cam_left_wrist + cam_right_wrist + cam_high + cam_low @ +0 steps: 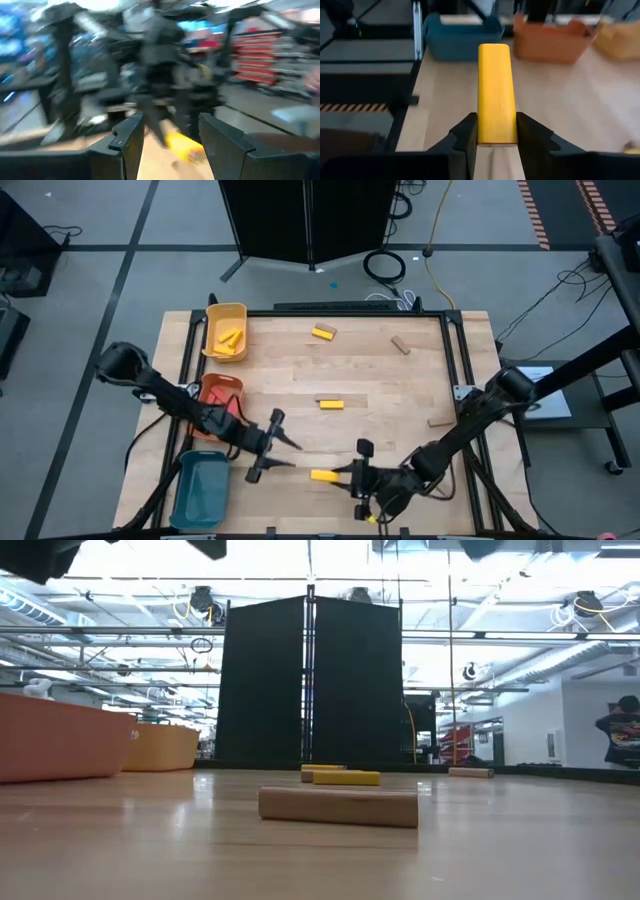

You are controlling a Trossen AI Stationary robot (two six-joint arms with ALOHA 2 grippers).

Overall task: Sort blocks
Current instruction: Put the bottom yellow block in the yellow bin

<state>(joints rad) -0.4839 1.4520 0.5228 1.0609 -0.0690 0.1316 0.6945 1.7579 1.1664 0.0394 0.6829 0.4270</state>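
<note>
My right gripper (352, 474) is near the table's near edge, shut on a yellow block (323, 475) that sticks out toward the left. My left gripper (296, 455) is open just left of that block and touches nothing. In the blurred left wrist view its fingers (125, 142) frame the yellow block (185, 145). Lying flat on the table are a yellow block (331, 404) in the middle, another yellow block (323, 332) and a tan block (401, 346) farther back, and a tan block (440, 421) at the right. My right gripper pinches the yellow block between its two fingers (467, 135) at the block's near end (496, 131). The fingers come slanting down from the table's right and lie along the block. The block points straight out ahead and looks clear of the table.
At the table's left stand a yellow tray (240, 315) with yellow blocks in it, an orange tray (222, 383) and a teal tray (200, 488). The low view shows a tan block (338, 806) close by and a yellow block (345, 777) behind it. A black frame edges the table.
</note>
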